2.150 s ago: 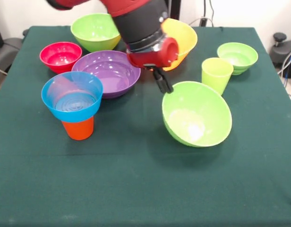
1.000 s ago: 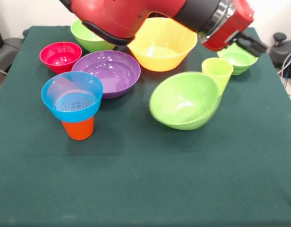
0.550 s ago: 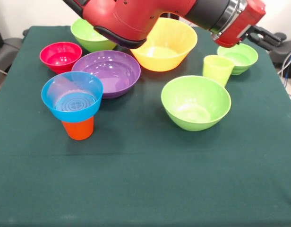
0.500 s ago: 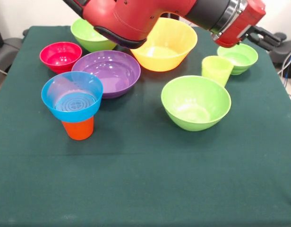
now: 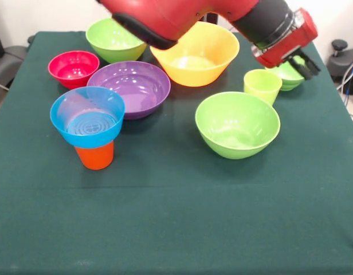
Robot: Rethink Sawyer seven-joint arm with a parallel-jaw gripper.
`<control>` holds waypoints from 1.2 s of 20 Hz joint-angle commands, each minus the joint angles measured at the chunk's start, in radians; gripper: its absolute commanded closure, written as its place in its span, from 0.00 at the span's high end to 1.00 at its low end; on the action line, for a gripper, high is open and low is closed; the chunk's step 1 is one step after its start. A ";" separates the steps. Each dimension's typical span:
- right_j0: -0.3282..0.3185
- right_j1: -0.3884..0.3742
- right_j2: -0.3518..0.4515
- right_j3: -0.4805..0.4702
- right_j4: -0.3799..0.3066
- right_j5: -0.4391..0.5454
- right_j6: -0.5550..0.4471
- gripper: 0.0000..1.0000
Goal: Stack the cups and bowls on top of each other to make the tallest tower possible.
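The tower is an orange cup (image 5: 95,156) standing at the left with a blue bowl (image 5: 87,117) seated on top of it. A lime green bowl (image 5: 237,124) sits upright right of centre, and a lime green cup (image 5: 262,86) stands just behind it. The yellow bowl (image 5: 195,54) is at the back centre and the purple bowl (image 5: 130,87) lies left of it. My gripper (image 5: 307,67) hangs open and empty at the back right. It is above a small lime green bowl (image 5: 289,75) that it partly hides.
A magenta bowl (image 5: 73,68) and another lime green bowl (image 5: 113,38) sit at the back left. The red arm (image 5: 182,14) spans the back of the green-covered table (image 5: 176,217). A black object (image 5: 342,57) stands beyond the right edge.
The central lime green bowl, tilted against the green cup a second ago, now rests upright. My gripper swung from the right edge back down over the small green bowl.
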 commanded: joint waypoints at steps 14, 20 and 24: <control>0.472 -0.357 -0.651 -0.127 -0.027 -0.095 0.499 0.00; 0.427 -0.303 -0.633 -0.121 0.029 -0.119 0.468 0.00; 0.384 -0.281 -0.617 -0.132 0.054 -0.097 0.414 0.00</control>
